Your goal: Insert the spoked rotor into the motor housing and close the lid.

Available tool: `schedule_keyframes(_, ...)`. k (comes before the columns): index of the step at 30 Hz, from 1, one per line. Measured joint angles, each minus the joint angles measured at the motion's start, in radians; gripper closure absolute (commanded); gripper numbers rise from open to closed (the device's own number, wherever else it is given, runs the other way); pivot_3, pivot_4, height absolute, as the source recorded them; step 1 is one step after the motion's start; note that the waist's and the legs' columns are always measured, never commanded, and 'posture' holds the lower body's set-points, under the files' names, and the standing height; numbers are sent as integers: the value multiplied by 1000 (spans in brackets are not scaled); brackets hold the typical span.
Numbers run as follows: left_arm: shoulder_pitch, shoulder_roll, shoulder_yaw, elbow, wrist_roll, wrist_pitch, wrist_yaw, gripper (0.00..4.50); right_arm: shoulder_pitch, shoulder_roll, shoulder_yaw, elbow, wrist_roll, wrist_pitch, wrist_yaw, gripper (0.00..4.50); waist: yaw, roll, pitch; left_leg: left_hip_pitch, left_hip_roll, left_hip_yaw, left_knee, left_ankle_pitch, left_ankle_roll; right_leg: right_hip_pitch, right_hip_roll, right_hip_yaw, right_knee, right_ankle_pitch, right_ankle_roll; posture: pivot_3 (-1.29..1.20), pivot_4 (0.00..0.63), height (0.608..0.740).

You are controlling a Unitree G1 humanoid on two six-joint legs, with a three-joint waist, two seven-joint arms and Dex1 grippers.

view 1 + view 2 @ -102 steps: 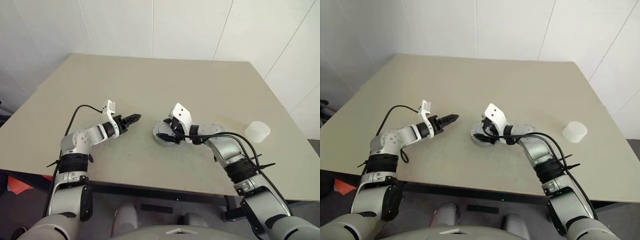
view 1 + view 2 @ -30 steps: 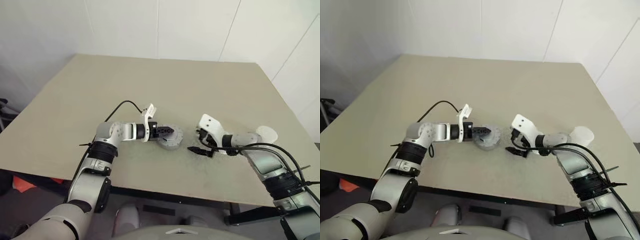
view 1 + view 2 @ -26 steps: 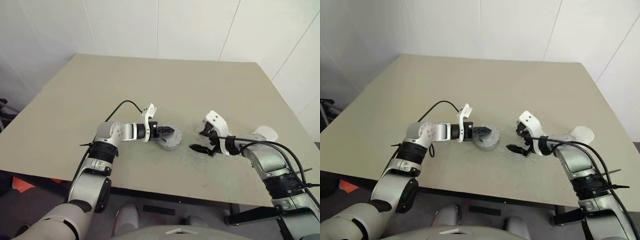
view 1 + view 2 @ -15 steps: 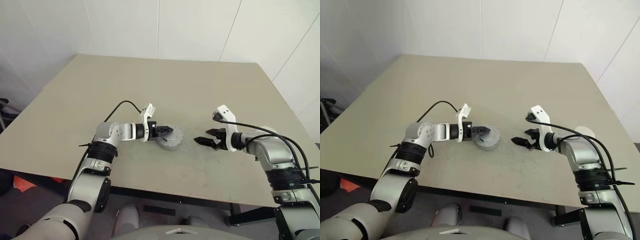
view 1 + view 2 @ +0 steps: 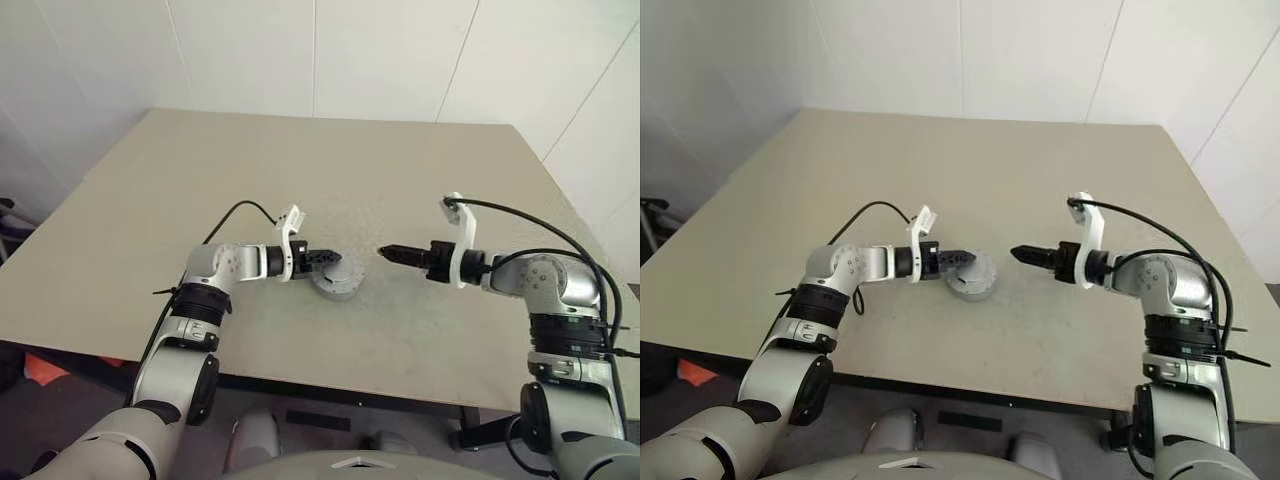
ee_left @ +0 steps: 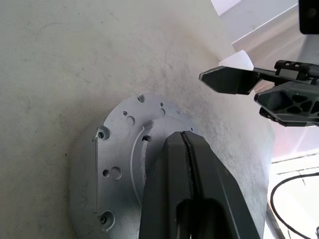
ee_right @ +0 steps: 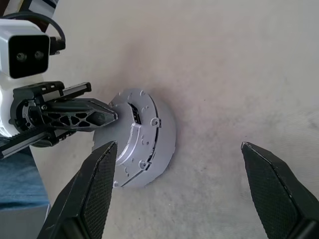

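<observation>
Beige tabletop [image 5: 400, 180] | lid [image 7: 137, 137] seated on motor housing [image 5: 337, 285], near front edge | left gripper [image 5: 335, 259] closed, tips over lid | right gripper [image 7: 179, 184] wide open, empty, well apart from housing.

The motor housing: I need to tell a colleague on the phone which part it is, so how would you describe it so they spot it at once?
On the beige table, look near the front edge, between the two arms. The motor housing is the round silver-grey metal piece lying flat, its lid dotted with small holes. The shut left gripper rests its tip on it, and the open right gripper stands apart.
</observation>
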Motion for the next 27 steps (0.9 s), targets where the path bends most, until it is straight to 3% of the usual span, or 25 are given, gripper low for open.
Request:
schedule_keyframes(11, -3, 4, 26, 20, 0, -19, 15, 4500, -30, 175, -189, 54, 42, 157, -172, 23, 0, 0, 0, 0, 0, 0, -1, 1, -2, -1, 0, 0, 1, 0, 0, 0, 0, 740)
schedule_keyframes(27, -25, 20, 65, 79, 21, -41, 43, 4500, -30, 247, -200, 10, 50, 250, -222, 23, 1, 1, 0, 0, 0, -1, -2, 2, -3, -1, 0, -1, 1, 2, 5, 0, 0, 740)
